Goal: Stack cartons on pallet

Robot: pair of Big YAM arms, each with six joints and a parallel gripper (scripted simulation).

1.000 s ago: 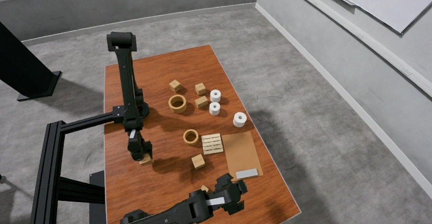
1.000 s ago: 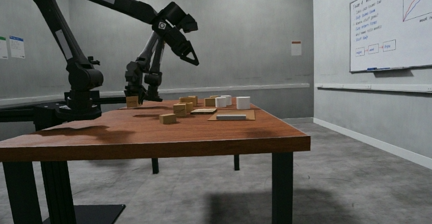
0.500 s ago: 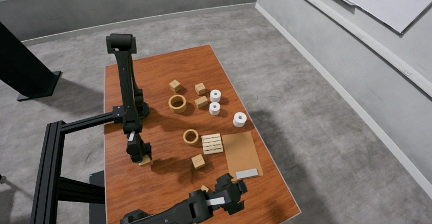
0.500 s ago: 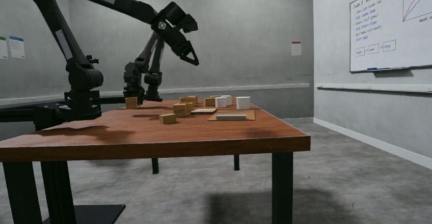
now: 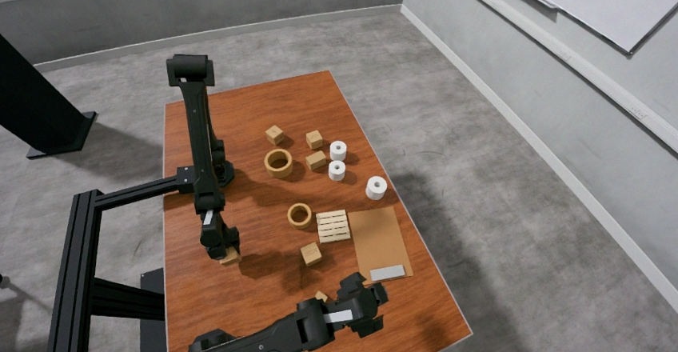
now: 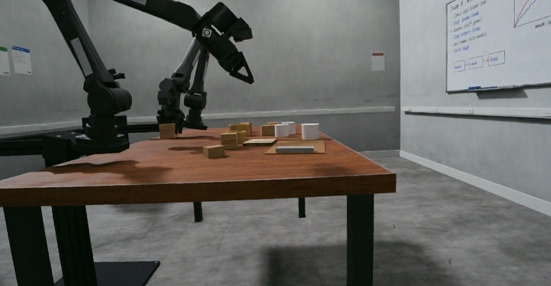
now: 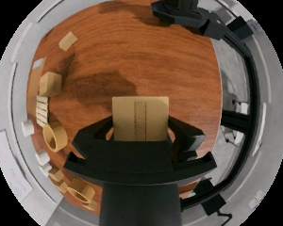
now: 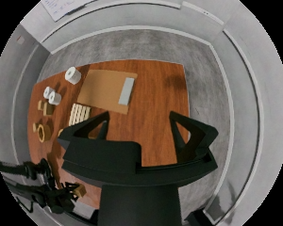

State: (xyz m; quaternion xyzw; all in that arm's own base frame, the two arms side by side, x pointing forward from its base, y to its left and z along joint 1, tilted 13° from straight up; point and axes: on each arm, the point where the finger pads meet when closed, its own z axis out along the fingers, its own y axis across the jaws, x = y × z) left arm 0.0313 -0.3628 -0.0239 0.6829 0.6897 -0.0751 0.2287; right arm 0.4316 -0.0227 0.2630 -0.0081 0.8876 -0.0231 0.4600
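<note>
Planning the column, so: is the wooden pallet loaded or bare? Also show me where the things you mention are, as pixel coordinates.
Bare: its slats (image 5: 333,227) (image 8: 79,114) show with no carton on them.

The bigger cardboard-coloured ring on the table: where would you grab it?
Probably by the wall of the larger ring, from straight above, one finger inside, one outside. It lies flat, its hole opens upward, and the side facing the small cartons looks more crowded.

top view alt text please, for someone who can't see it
The left arm's tool grips a cube carton on a wooden table, while the right arm's open tool holds nothing. Between them are a slatted wooden pallet bearing no cartons, more cartons, two tan rings and three white rolls.
</note>
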